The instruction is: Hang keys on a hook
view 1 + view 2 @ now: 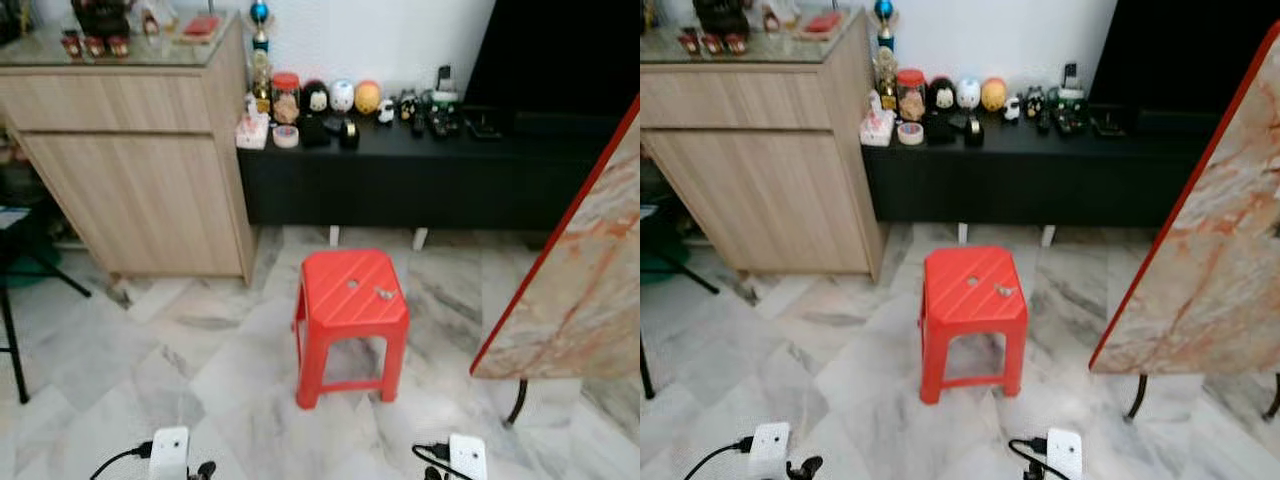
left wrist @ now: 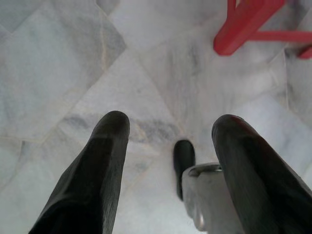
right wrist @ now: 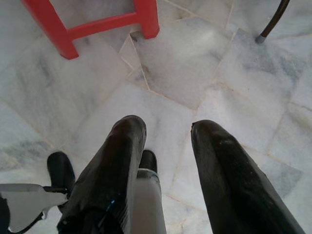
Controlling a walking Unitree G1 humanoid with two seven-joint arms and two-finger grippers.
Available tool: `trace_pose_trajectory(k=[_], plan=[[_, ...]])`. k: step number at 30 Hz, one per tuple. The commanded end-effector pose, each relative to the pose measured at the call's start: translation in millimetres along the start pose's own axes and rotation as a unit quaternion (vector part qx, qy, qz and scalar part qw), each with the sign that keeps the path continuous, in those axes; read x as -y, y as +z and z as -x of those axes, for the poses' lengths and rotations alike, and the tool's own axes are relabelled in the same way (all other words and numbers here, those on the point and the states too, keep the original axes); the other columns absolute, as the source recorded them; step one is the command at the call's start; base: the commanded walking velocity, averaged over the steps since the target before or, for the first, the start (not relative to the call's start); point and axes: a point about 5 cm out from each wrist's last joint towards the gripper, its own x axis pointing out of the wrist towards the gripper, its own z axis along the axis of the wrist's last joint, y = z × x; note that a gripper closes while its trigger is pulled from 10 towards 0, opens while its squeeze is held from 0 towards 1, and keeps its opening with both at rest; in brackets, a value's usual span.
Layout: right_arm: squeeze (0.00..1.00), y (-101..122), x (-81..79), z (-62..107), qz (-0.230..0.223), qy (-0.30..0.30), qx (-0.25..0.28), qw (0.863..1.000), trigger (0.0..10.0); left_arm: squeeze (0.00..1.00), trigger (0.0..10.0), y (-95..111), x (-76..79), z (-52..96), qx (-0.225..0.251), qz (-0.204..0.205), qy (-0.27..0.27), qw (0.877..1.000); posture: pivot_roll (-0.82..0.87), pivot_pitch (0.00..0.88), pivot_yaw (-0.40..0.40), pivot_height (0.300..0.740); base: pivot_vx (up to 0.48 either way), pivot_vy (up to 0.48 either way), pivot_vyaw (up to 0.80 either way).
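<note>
Keys (image 1: 383,293) lie on the red stool (image 1: 350,290); wrist views show left claw (image 2: 168,129) and right claw (image 3: 165,129) spread.

Both arms hang low, wrists pointing down at the floor. Left end effector (image 2: 168,129): fingers (image 2: 105,161) parted, nothing between them. Right end effector (image 3: 168,129): fingers (image 3: 219,165) likewise apart, nothing held.

The stool (image 1: 350,300) stands on the floor (image 1: 200,370) with the keys (image 1: 383,293) on its seat, the low bench (image 1: 400,175) behind it, the cabinet (image 1: 130,150) behind-left, and the tilted tabletop (image 1: 580,290) right.
</note>
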Motion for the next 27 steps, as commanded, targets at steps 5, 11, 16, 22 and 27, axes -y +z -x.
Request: trace_pose_trajectory(k=[5,11,16,22,27], plan=[[0.00,4.7,0.1,-0.8,-0.001,0.002,0.007,1.000,10.0,0.00,10.0,-3.6,-1.7,0.8,-0.010,-0.002,-0.001,1.000,0.00,0.000,-0.045,0.740,0.265,0.000,0.00],[0.00,6.5,0.1,-1.0,0.013,0.008,0.013,1.000,10.0,0.00,10.0,-4.6,-2.8,1.1,-0.012,-0.001,0.000,1.000,0.00,0.000,-0.045,0.740,0.272,0.000,0.61],[0.00,6.1,0.0,-0.8,0.001,0.006,0.014,1.000,10.0,0.00,10.0,-5.4,-3.2,1.3,-0.014,-0.001,0.001,1.000,0.00,0.000,-0.046,0.740,0.272,0.000,0.12],[0.00,6.1,-0.2,-0.8,0.004,0.008,0.014,1.000,10.0,0.00,10.0,-6.3,-3.0,1.5,-0.015,0.000,0.001,1.000,0.00,0.000,-0.047,0.740,0.272,0.000,0.00],[0.00,6.1,-0.6,-0.8,0.006,0.010,0.014,1.000,10.0,0.00,10.0,-6.8,-2.5,1.6,-0.016,0.000,0.000,1.000,0.00,0.000,-0.045,0.740,0.270,0.000,0.00]])
